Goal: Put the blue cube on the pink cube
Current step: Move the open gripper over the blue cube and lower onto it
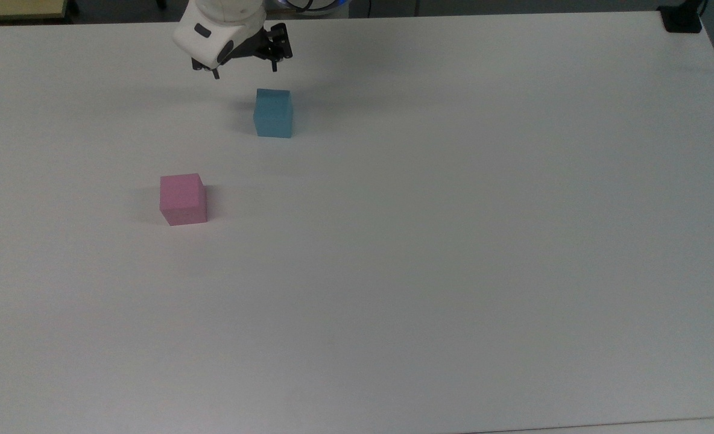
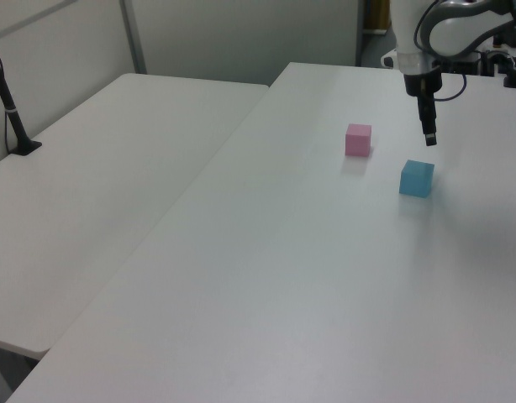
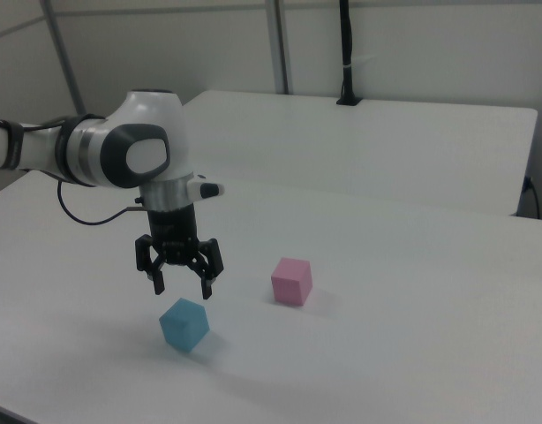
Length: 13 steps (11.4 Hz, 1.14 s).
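The blue cube (image 1: 272, 113) (image 2: 417, 178) (image 3: 184, 324) rests on the white table. The pink cube (image 1: 182, 199) (image 2: 358, 139) (image 3: 291, 281) sits apart from it, lower left of it in the top view. My gripper (image 1: 244, 69) (image 2: 429, 137) (image 3: 182, 287) hangs in the air above the blue cube, fingers pointing down and open with nothing between them. In the right view its fingertips (image 3: 158, 285) are a short way above the cube's top, not touching it.
The white table (image 1: 453, 241) stretches wide to the top view's right and bottom. A second white table (image 2: 90, 193) adjoins it on the left view's left, with a black post (image 2: 10, 109) clamped on it. A black clamp (image 1: 682, 19) sits at the top view's top right corner.
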{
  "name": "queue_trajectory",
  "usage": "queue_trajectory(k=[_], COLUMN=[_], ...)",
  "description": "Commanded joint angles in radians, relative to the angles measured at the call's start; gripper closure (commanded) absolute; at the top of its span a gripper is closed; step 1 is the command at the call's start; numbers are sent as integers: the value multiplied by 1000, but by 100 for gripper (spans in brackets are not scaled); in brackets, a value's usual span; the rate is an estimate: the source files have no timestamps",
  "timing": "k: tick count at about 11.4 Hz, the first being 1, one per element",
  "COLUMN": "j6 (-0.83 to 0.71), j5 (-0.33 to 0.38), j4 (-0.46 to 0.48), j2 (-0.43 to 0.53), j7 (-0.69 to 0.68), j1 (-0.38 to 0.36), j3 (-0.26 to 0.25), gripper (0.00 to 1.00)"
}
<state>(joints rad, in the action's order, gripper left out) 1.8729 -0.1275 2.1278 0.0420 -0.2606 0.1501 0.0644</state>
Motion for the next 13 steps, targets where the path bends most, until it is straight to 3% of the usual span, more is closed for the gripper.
queue_trajectory(k=[1, 5, 13], j6=[67, 126, 127], j5=[-11, -11, -15], j4=[27, 24, 24], j2=[-37, -108, -148], j7=[168, 253, 258], j1=[-35, -58, -81], j3=[-3, 3, 5], gripper=[0, 0, 2])
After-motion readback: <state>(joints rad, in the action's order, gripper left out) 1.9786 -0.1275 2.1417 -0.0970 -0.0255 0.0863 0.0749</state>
